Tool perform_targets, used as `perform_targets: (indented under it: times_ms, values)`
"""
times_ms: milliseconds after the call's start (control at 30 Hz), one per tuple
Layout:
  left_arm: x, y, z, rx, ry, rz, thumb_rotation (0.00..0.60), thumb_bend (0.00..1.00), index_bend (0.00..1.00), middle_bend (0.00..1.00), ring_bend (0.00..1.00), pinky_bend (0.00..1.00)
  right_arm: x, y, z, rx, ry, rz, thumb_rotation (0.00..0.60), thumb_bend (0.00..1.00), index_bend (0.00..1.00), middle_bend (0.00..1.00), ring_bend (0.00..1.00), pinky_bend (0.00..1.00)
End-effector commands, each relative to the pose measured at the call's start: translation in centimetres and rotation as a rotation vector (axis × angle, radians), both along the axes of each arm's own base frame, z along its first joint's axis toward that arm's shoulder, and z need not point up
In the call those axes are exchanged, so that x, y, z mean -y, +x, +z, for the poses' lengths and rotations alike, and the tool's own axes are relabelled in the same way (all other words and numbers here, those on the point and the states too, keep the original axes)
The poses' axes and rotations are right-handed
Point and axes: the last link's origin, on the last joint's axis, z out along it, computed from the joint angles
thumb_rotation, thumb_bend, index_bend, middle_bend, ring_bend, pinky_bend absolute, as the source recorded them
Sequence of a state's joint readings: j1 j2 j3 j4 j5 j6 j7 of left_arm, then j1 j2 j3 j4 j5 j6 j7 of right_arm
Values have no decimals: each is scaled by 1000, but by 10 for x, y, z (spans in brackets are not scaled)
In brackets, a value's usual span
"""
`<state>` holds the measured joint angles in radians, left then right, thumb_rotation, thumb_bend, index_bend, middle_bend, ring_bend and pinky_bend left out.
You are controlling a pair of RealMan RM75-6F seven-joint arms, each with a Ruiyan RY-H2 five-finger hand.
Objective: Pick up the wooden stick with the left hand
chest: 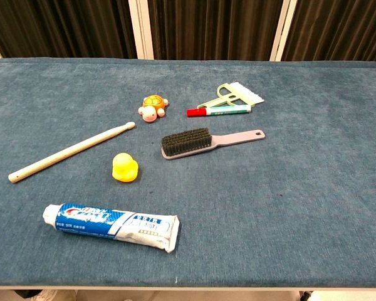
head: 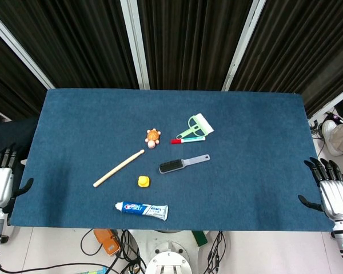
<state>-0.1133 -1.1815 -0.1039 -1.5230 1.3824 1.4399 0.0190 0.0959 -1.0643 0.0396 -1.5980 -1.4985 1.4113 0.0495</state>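
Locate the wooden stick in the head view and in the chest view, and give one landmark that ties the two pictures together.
Head view: the wooden stick lies diagonally, left of centre on the blue table.
Chest view: the wooden stick lies at the left, its thick end toward the left edge.
Shared landmark: the yellow rubber duck, just right of the stick, above the toothpaste tube.

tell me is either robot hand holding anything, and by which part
Nothing is held. The left robot hand and right robot hand are open off the table edges; the wooden stick lies untouched.
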Motion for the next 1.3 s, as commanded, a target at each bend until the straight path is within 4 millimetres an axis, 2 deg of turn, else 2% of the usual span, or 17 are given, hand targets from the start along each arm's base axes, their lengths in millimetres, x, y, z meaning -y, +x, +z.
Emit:
perform_targets:
  times_ms: [33,167,267,400,567,767,933,1300]
  values:
    - [-3,8,-18,15,-60,-19,600,252,0,0,1,153,0,-1,1,7,-8,-10,600,293,164,137,84,0]
    - [-11,22,-42,55,-130,-51,600,252,0,0,1,153,0,-2,0,16,-2,-26,600,292,165,136,83,0]
    - [-25,29,-57,65,-165,-55,600,252,0,2,2,154,1,-1,-1,10,11,-21,600,292,164,136,83,0]
    - [-45,36,-74,81,-201,-30,600,252,0,54,13,154,2,-2,-1,16,17,-28,600,293,164,136,84,0]
    - [-60,41,-94,104,-252,3,600,252,9,95,18,153,2,-2,-1,17,19,-28,600,293,164,136,83,0]
    - [-66,53,-114,110,-283,31,600,246,42,142,17,153,3,-1,-3,17,25,-29,600,293,164,136,83,0]
    - [-67,77,-127,93,-302,18,600,233,127,175,18,153,3,-2,-3,20,25,-31,600,292,165,136,83,0]
    - [-74,124,-161,32,-364,-9,600,234,187,229,35,153,3,-2,-3,18,35,-28,600,293,164,136,83,0]
